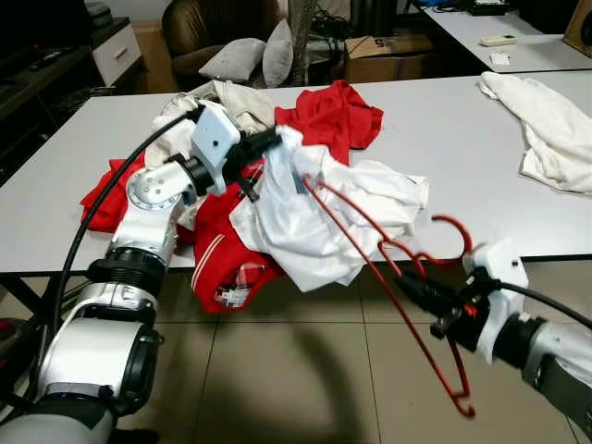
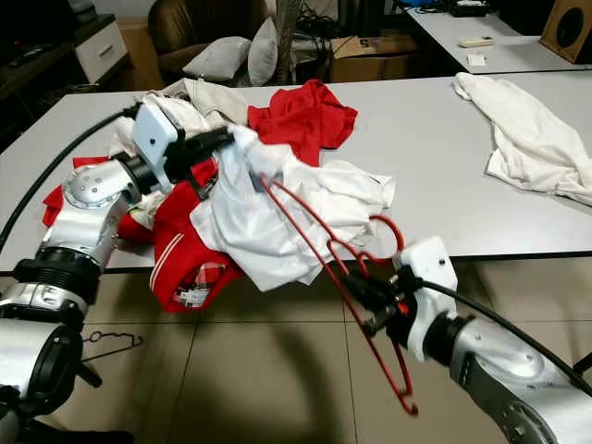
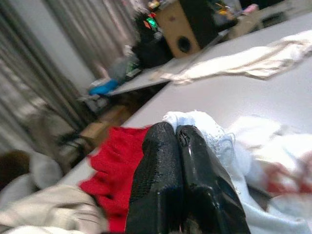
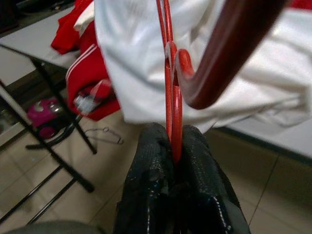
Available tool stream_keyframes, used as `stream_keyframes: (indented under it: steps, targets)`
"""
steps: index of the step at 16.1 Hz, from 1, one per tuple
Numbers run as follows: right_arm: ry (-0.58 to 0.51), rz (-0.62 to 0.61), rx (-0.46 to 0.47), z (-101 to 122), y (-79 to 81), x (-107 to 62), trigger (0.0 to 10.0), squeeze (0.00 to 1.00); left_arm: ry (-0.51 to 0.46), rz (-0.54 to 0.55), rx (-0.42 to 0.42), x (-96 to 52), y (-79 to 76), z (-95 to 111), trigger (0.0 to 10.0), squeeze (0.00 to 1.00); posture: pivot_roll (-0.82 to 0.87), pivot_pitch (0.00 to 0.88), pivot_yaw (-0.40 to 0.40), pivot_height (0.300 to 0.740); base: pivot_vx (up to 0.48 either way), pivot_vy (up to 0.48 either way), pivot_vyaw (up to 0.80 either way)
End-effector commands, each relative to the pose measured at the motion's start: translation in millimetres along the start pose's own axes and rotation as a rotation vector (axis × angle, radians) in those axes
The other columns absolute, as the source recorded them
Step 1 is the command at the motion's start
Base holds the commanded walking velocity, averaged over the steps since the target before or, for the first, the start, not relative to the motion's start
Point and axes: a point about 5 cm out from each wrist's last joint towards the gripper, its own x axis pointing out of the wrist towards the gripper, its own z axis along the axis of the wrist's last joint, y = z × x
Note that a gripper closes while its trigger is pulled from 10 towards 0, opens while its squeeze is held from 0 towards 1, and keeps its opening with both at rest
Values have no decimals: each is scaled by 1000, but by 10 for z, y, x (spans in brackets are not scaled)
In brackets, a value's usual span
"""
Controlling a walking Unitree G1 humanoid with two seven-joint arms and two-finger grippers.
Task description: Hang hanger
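Observation:
A red wire hanger (image 1: 388, 268) juts off the table's front edge, its far end tucked into a white shirt (image 1: 314, 217). My right gripper (image 1: 416, 289) is shut on the hanger near its hook (image 1: 455, 231); the wrist view shows the red wire (image 4: 171, 112) pinched between the black fingers (image 4: 146, 175). My left gripper (image 1: 268, 141) is shut on the white shirt's upper edge (image 3: 204, 127), lifting it above the pile.
Red garments (image 1: 333, 111) and a beige one (image 1: 236, 97) lie heaped on the grey table (image 1: 453, 139). Another white garment (image 1: 550, 129) sits at the far right. A black hanger (image 2: 111, 342) lies on the tiled floor under the table. Chairs and boxes stand behind.

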Motion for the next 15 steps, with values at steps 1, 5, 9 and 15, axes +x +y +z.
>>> stream_keyframes:
  steps: [1, 5, 9, 15]
  targets:
    - [8, 5, -8, 35, 22, -48, 10000, 0, -34, 55, 63, -23, 79, 110, 0, 0, -162, 0, 96, 740, 0, 0, 0]
    - [-4, -50, 16, 98, -48, -64, 10000, 0, -106, 23, 120, -39, 46, 261, 0, 0, -159, 0, 88, 740, 0, 0, 0]
    - [-184, 13, 95, 367, -17, -49, 10000, 0, -74, -53, 179, -15, -92, 236, 0, 0, -157, 0, 86, 740, 0, 0, 0]
    - [-17, -40, 185, 156, -65, -64, 10000, 0, -159, -36, 187, -1, -98, 412, 0, 0, -162, 0, 78, 740, 0, 0, 0]
